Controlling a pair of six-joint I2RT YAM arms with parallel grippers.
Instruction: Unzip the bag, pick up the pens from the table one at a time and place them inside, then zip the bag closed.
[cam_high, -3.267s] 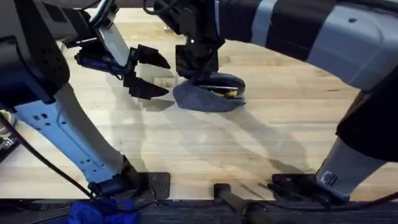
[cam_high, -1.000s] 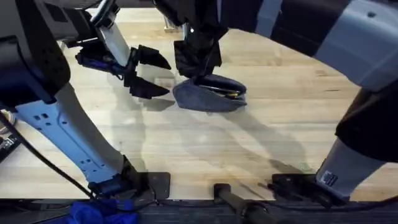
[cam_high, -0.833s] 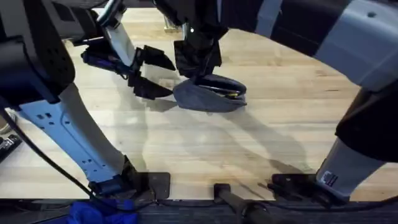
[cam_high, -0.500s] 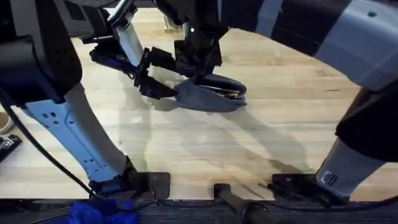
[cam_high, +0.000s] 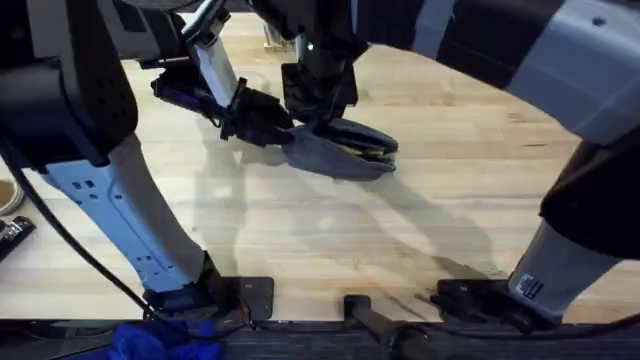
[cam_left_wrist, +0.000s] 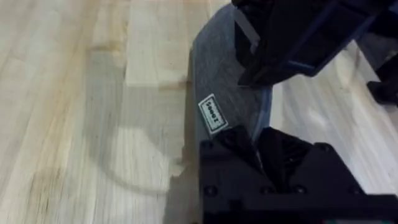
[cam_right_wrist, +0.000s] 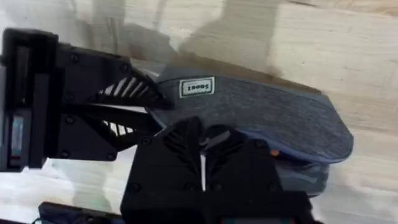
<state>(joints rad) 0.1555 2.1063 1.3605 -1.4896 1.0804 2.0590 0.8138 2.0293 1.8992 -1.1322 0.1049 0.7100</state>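
The grey-blue bag (cam_high: 330, 155) lies on the table (cam_high: 470, 190) at centre back, its top gaping, with a yellowish strip (cam_high: 366, 150) showing inside. My left gripper (cam_high: 268, 122) is shut on the bag's left end; in the left wrist view its fingertips (cam_left_wrist: 241, 144) pinch the fabric just below the white label (cam_left_wrist: 212, 114). My right gripper (cam_high: 318, 112) hangs straight over the bag, shut at the zipper line (cam_right_wrist: 202, 148); the pull is hidden under it. The bag (cam_right_wrist: 273, 115) and the left gripper (cam_right_wrist: 134, 112) also show in the right wrist view. The pens are partly in view inside the bag.
Bare wooden tabletop stretches in front of and to the right of the bag (cam_high: 330, 240). A small object stands at the table's back edge (cam_high: 268, 40). Both arm bases and cables line the near edge (cam_high: 240, 295).
My left gripper, open and apart from the bag earlier, has moved right to the bag's left end and shut on it. The right gripper has stayed over the bag.
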